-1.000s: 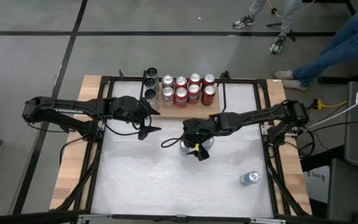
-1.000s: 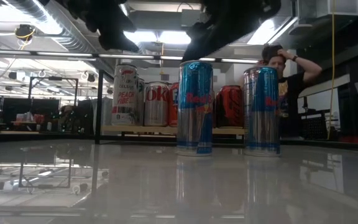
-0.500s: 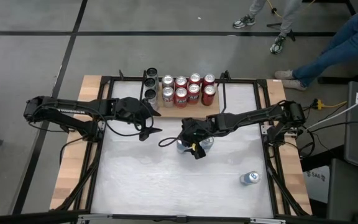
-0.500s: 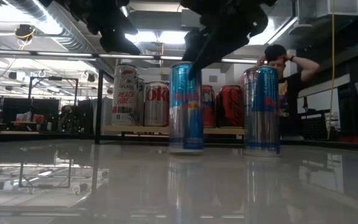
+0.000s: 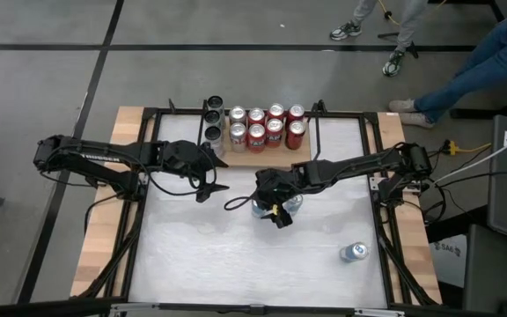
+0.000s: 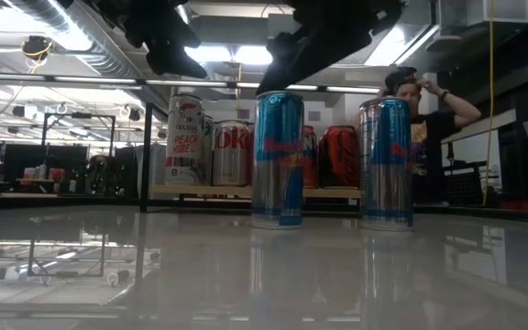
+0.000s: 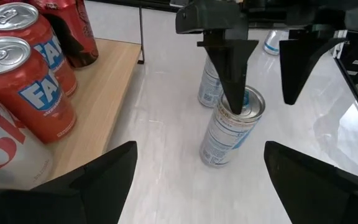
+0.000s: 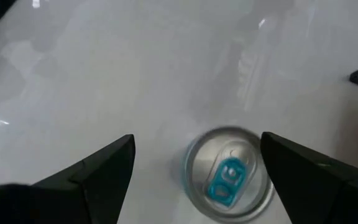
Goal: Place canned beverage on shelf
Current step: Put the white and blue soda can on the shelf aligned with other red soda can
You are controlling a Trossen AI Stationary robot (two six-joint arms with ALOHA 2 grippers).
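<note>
A tall blue-and-silver can stands on the white table, right under my right gripper. That gripper is open, and the can's top shows between its fingers. Close beside it stands a second such can. A third stands near the table's front right. The wooden shelf at the far edge carries several red and silver cans. My left gripper hangs open in front of the shelf with nothing between its fingers. My right gripper comes at the can from above, slanting down, a finger on either side of the top. In the left wrist view one fingertip stands at the can's top rim. Whether it touches the rim I cannot tell. The can stands on the table.
Black frame rods rise beside the shelf. Wooden planks run along the table's sides. A person stands beyond the far edge. Bare tabletop lies toward the near left.
The can under my right gripper has shifted a little toward the table's left and still stands upright. My right gripper has drifted slightly the same way above it, its fingers as wide as before.
</note>
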